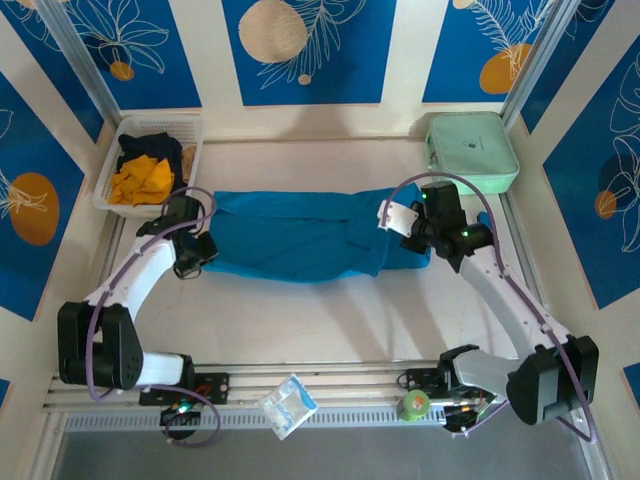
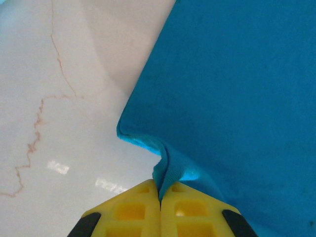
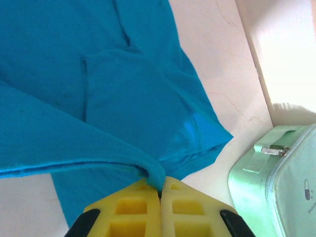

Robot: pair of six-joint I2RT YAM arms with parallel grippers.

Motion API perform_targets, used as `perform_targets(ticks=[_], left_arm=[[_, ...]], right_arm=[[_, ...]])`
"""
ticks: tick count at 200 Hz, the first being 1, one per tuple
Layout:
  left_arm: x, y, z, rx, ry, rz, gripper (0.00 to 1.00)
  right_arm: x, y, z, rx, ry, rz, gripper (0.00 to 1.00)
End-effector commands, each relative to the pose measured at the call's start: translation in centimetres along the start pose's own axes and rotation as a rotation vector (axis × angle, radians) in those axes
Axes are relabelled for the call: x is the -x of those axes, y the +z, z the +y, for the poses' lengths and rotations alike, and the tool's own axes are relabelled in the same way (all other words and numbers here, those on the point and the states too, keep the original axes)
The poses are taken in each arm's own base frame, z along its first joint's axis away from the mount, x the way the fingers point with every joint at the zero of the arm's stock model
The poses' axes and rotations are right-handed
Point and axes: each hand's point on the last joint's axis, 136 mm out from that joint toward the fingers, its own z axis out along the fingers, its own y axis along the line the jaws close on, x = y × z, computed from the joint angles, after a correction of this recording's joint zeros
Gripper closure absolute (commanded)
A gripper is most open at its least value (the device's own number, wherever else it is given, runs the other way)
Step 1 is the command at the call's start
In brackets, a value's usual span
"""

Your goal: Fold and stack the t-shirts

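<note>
A teal-blue t-shirt (image 1: pixel 300 235) lies stretched across the middle of the table, partly folded lengthwise. My left gripper (image 1: pixel 200 250) is shut on its left edge; in the left wrist view the yellow fingers (image 2: pixel 138 212) pinch a bunched corner of the cloth (image 2: pixel 170 170). My right gripper (image 1: pixel 395 218) is shut on the shirt's right end; in the right wrist view its yellow fingers (image 3: pixel 187 212) clamp a rolled fold of the teal-blue t-shirt (image 3: pixel 158 173), lifted above the layers below. Orange-yellow and black t-shirts (image 1: pixel 145 172) lie in a basket.
A white basket (image 1: pixel 190 150) stands at the back left. A mint-green hard case (image 1: pixel 470 150) sits at the back right, close to the right gripper, and shows in the right wrist view as well (image 3: pixel 276 182). A small clear plastic packet (image 1: pixel 287 405) lies at the front edge.
</note>
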Motion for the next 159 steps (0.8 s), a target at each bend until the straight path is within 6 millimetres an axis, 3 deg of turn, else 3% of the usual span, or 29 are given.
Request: perform_targets(ticks=[1, 45, 82, 159], left_arm=[[1.6, 0.3, 0.0, 0.031, 0.015, -0.03, 1.0], [2.4, 2.3, 0.0, 0.083, 0.031, 0.005, 1.0], [3.9, 2.7, 0.1, 0.125, 0.039, -0.008, 1.0], [4.6, 4.8, 0.1, 0.17, 0.044, 0.024, 1.0]], right_arm=[[1.2, 0.5, -1.9, -0.013, 0.018, -0.067, 1.0], [0.1, 3.6, -3.4, 0.02, 0.068, -0.044, 1.0], [-0.6, 5.8, -5.3, 0.019, 0.103, -0.016, 1.0], [-3.4, 11.2, -5.8, 0.079, 0.171, 0.086, 1.0]])
